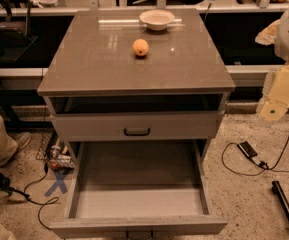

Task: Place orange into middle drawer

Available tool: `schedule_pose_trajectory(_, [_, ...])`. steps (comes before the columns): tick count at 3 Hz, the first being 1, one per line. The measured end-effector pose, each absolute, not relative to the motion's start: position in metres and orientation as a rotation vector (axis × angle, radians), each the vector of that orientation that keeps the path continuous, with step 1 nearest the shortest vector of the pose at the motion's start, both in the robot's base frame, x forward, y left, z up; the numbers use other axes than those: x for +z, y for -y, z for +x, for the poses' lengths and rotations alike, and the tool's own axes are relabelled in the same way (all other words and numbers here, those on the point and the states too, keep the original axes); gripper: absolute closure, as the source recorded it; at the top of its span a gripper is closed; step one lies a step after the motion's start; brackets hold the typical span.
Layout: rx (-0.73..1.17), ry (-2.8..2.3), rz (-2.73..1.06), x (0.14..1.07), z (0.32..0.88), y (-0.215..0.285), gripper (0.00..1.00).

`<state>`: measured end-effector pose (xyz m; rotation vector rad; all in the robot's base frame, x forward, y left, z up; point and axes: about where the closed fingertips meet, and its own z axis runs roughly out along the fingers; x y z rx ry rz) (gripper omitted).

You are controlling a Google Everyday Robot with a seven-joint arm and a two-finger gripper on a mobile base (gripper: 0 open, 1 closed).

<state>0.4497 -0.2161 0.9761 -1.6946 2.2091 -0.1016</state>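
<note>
You are looking down on a grey cabinet [109, 69], and the orange [140, 47] is sitting on its top, toward twelve o'clock from the middle of the slab. A white bowl [157, 19] is resting at one o'clock from the orange, near it but apart, close to the far edge. The middle drawer [139, 204] is standing pulled out toward six o'clock, its flat grey floor showing between the low side walls. The upper drawer [94, 126], with the black bar handle [136, 132], is sitting above it, its front lying well back from the middle drawer's front panel. The gripper [273, 109] is hanging at three o'clock off the cabinet's right side, well apart from the orange; it is standing wide open and gripping nothing. A black cable [249, 151] is lying on the floor at four o'clock, and a blue cross [57, 183] is showing at eight o'clock
</note>
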Motion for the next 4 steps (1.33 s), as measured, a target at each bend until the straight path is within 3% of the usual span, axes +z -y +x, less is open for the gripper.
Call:
schedule_pose_trajectory(2, [0.11,-2.079,-1.372,0.959,0.565,0.202,0.0])
schedule_pose_trajectory(3, [0.223,-1.973,-1.246,0.94,0.647,0.172,0.0])
schedule_pose_trajectory(4, [0.263,-1.918,-1.252,0.929,0.689,0.145,0.0])
